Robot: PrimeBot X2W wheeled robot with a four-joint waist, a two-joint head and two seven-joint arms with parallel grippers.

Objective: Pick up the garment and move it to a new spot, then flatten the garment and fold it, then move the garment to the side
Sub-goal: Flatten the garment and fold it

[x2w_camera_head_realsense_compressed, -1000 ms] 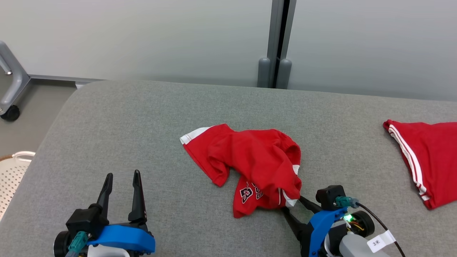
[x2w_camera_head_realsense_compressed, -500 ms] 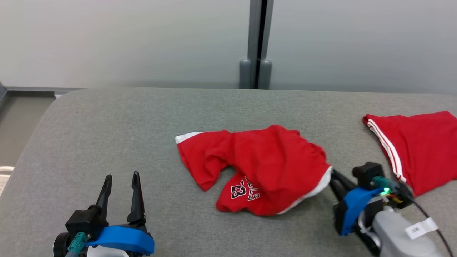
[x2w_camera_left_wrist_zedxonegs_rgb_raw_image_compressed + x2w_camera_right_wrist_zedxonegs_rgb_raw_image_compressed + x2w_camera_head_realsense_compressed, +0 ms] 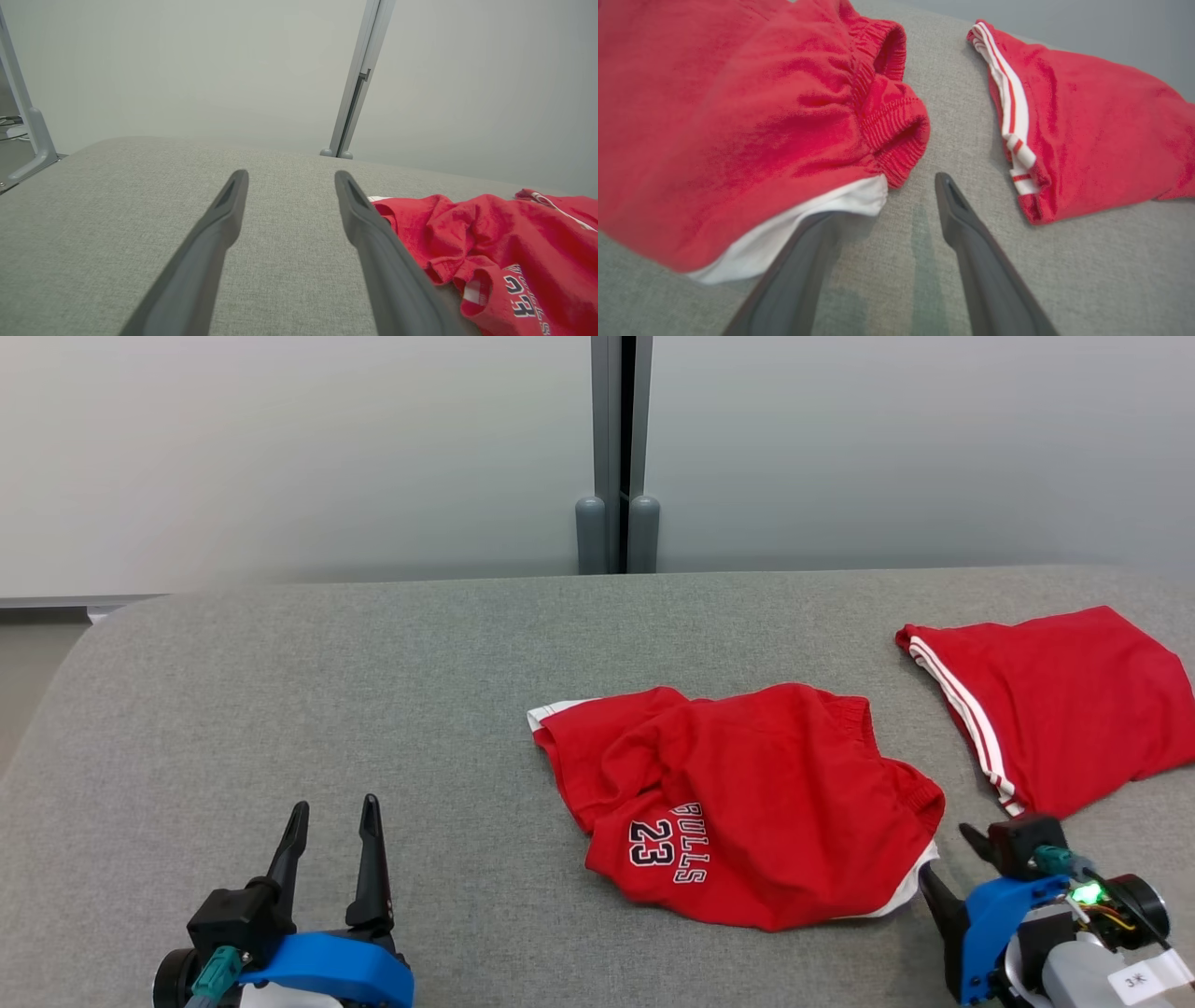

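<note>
The right claw (image 3: 952, 870) has just let go. Half a second ago it was pinched on the white hem of the shorts (image 3: 747, 803) and dragging it to the robot's right; now its jaws stand well apart with nothing between them. In the right wrist view the right claw (image 3: 889, 205) has one finger on bare pad (image 3: 1064, 280), while the other finger's tip is hidden under the white hem. I cannot tell whether that tip touches the cloth, but it has no hold on it. The shorts (image 3: 738, 116) lie on the pad just beside that claw, in the middle of the surface and a little to the right. Their elastic waistband faces the claw and the "BULLS 23" print faces up. Against the post (image 3: 616, 448) behind the pad they have gone rightward and opened out from the bunched heap of a second ago. The head camera has also swung, so part of the shift is only the view. A second red piece (image 3: 1064, 700) lies near their right edge, apart from them. The left claw (image 3: 334, 805) hangs wide open and empty at the near left, well clear, as it was. In its own view the left claw (image 3: 290, 175) has the shorts (image 3: 490, 233) off to the right. I judge the move to a new spot done and the flattening started. One leg is still rumpled, so more spreading is needed before a fold.
</note>
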